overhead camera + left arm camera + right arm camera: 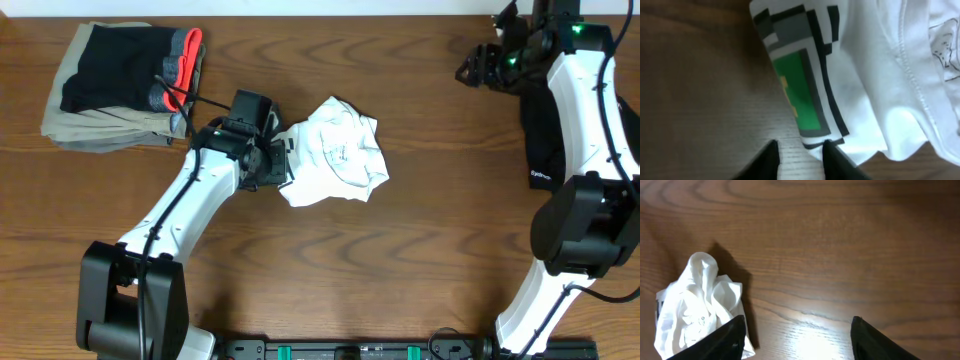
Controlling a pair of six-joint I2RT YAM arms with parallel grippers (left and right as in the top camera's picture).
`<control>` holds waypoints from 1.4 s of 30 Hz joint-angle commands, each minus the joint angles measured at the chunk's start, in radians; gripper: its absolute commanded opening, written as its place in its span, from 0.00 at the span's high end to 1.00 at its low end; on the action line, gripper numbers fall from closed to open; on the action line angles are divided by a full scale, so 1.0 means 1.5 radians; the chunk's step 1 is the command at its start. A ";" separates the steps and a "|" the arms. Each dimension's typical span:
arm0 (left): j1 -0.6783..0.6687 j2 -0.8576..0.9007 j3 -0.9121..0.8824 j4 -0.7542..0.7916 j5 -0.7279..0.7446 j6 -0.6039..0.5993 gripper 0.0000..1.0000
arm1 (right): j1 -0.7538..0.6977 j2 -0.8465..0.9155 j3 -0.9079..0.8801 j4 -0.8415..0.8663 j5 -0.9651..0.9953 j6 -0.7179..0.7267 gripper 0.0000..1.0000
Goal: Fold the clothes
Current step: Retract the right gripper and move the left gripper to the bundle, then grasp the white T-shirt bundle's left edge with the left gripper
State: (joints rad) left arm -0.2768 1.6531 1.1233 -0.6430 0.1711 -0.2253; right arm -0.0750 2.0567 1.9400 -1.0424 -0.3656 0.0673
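The white T-shirt [335, 152] lies crumpled in a heap at the table's middle. Its green-and-grey square graphic [800, 75] shows in the middle of the left wrist view. My left gripper [272, 160] is at the heap's left edge. Its fingers [800, 150] are a little apart and low over the wood, with one tip at the shirt's edge and nothing between them. My right gripper [480, 68] is high at the far right, away from the shirt. Its fingers [797, 337] are wide open and empty, and the shirt [697, 310] shows far off in that view.
A folded stack of beige, black and grey-red clothes [125, 85] lies at the far left. A black top with small white logos [538, 140] lies at the right edge under the right arm. The table's wood [400, 250] is bare in front.
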 commanded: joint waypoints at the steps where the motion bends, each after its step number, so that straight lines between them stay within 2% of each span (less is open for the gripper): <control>1: 0.002 0.019 -0.017 0.007 -0.015 0.015 0.81 | 0.016 -0.006 -0.004 0.009 0.002 -0.004 0.36; 3: 0.002 0.043 -0.017 0.021 -0.016 0.015 0.90 | 0.021 -0.006 -0.004 0.013 0.002 -0.004 0.37; 6: 0.002 0.087 -0.017 0.048 -0.015 0.021 0.94 | 0.029 -0.006 -0.004 0.021 0.003 -0.004 0.37; 14: 0.002 0.115 -0.017 0.105 -0.015 0.023 0.94 | 0.048 -0.006 -0.004 0.025 0.053 -0.004 0.37; 22: 0.004 0.115 -0.016 0.146 -0.016 0.063 0.94 | 0.049 -0.006 -0.004 0.025 0.055 -0.004 0.36; 27: 0.020 0.087 0.022 0.089 -0.014 0.060 0.94 | 0.049 -0.006 -0.004 0.024 0.062 -0.004 0.36; 33: 0.018 0.032 0.035 0.085 0.079 0.061 0.94 | 0.050 -0.006 -0.004 0.024 0.065 -0.004 0.36; 42: -0.004 0.101 0.032 0.085 0.152 0.078 0.94 | 0.050 -0.006 -0.004 0.023 0.065 -0.004 0.37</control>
State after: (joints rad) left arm -0.2703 1.7584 1.1675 -0.5152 0.3340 -0.1471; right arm -0.0071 2.0567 1.9400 -1.0058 -0.2752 0.0673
